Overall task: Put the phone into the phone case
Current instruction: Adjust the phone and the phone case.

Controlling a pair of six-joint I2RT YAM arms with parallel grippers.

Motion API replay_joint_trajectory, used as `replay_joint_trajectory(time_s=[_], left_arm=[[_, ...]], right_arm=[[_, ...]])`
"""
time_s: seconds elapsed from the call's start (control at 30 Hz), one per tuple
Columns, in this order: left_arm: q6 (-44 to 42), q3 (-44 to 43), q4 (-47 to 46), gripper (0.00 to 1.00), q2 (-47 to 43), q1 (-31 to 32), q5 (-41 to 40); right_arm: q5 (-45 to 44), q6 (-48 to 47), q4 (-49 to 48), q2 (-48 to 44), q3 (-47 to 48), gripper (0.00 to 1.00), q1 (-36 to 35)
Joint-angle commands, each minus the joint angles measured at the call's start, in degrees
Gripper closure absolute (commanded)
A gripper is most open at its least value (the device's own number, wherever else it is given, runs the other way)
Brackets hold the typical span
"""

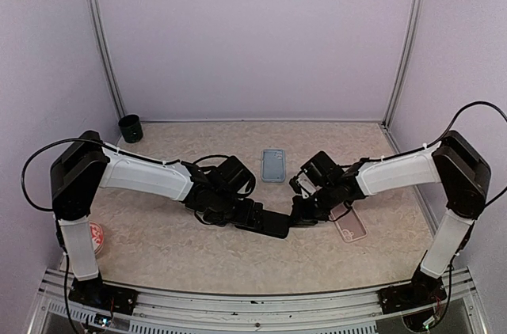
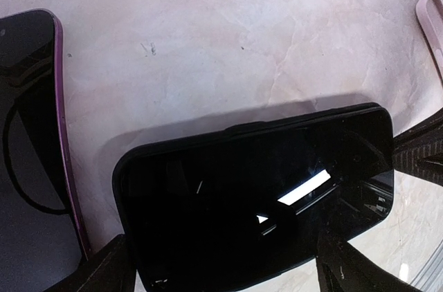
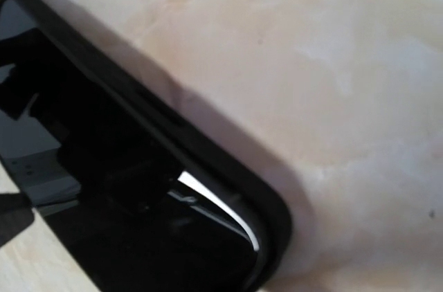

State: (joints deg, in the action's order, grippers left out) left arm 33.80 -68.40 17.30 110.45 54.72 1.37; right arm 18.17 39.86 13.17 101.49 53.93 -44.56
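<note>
Phone point(image 2: 256, 195) sits seemingly seated in black case point(image 3: 277, 226), long axis running arm to arm | left gripper point(image 2: 221, 278) spread over its long edge | right gripper point(image 1: 303, 211) at its other end, jaws unreadable

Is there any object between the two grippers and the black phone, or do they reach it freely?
Nothing visible stands between them. The left gripper and the right gripper both meet at the black phone. The pink case lies apart, on the right.
</note>
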Motion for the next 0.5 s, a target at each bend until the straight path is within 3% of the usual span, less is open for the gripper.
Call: replay_joint_trajectory(time_s=[0.0,0.3,0.47], left_arm=[[-0.23,0.07,-2.79,0.12,0.37,0.56,4.14],[-0.43,0.18,-2.71,0.12,0.64,0.44,4.28],[-0.34,0.15,-2.68,0.12,0.95,0.32,4.08]], right_arm=[[-5.16,-3.49,-1.2,10.12,0.97,0.99,-4.86],[-9.14,-6.0,3.74,14.84,3.89,0.99,-6.77],[-10.65,-6.86,6.14,10.27,5.2,0.99,-6.8]])
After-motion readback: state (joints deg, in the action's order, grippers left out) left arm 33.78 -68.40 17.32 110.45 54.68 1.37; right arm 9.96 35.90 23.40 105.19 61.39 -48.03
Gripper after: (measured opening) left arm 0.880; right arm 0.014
